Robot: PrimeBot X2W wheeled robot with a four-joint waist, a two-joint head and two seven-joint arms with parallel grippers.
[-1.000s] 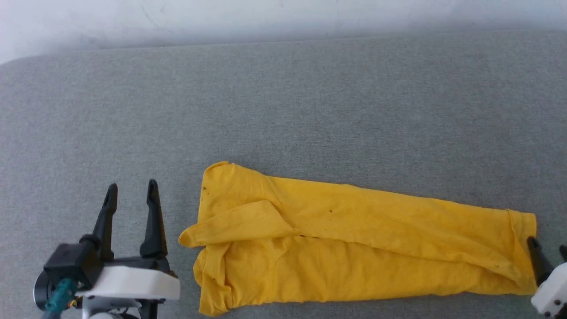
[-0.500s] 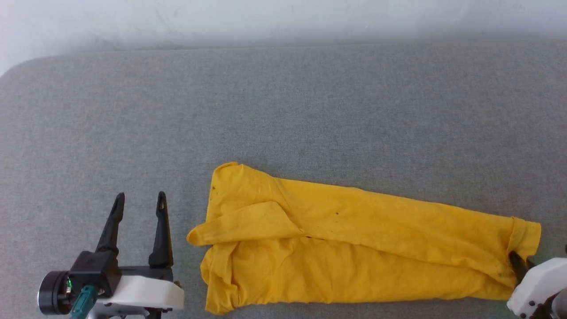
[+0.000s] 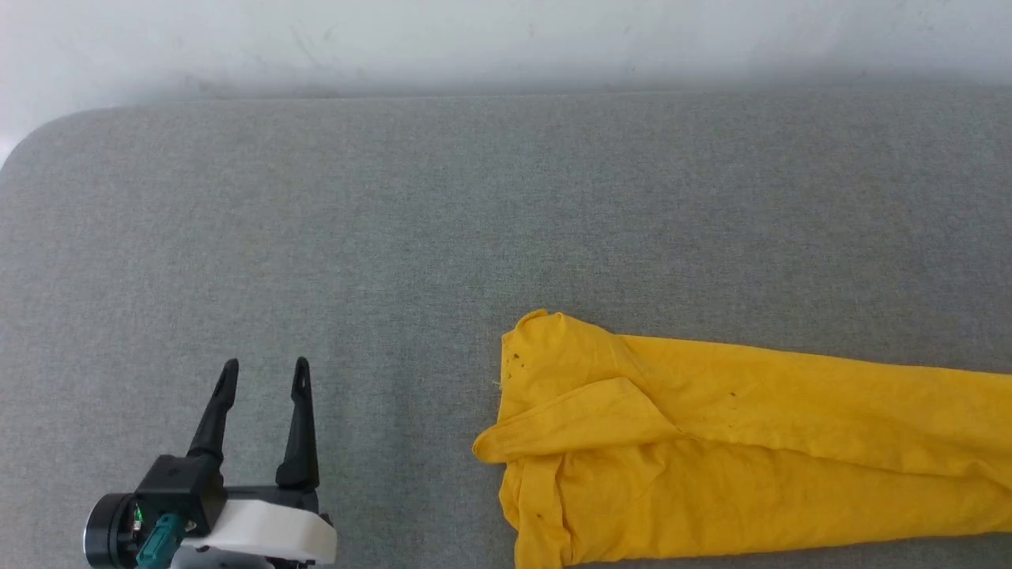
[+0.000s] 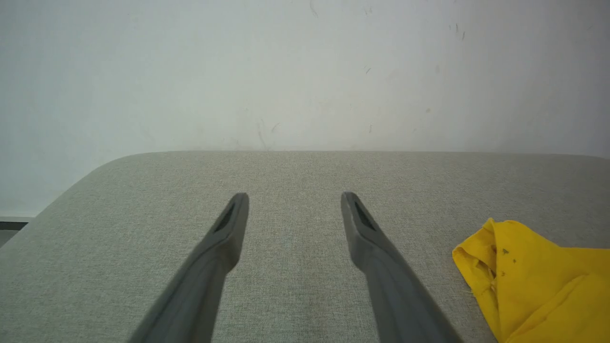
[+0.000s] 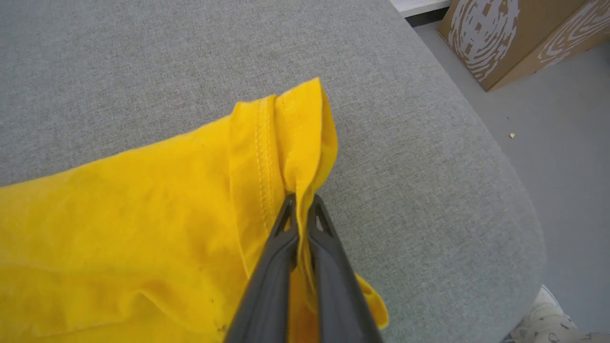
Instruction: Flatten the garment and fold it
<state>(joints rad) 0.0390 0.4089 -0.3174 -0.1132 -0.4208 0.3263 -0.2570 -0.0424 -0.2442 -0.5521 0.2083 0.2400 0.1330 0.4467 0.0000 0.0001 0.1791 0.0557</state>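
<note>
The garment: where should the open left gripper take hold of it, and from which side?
Probably the far corner at the left end of the garment, approached from the robot's left. That edge seems to curl up off the grey surface, giving a lip to pinch, and it faces the open left gripper. The right gripper is shut on the opposite hem, so pulling apart could flatten it.

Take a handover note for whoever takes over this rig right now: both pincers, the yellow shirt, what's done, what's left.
Left pincer: open, holding nothing, over the grey padded surface, to the left of the garment and apart from it.
Right pincer: shut on the garment's right end.
Garment: lies on the surface as a long narrow band, a sleeve lapped over its left end.
Done: narrowed lengthwise, it seems.
Left: smooth the wrinkles, then probably fold the band across.
</note>
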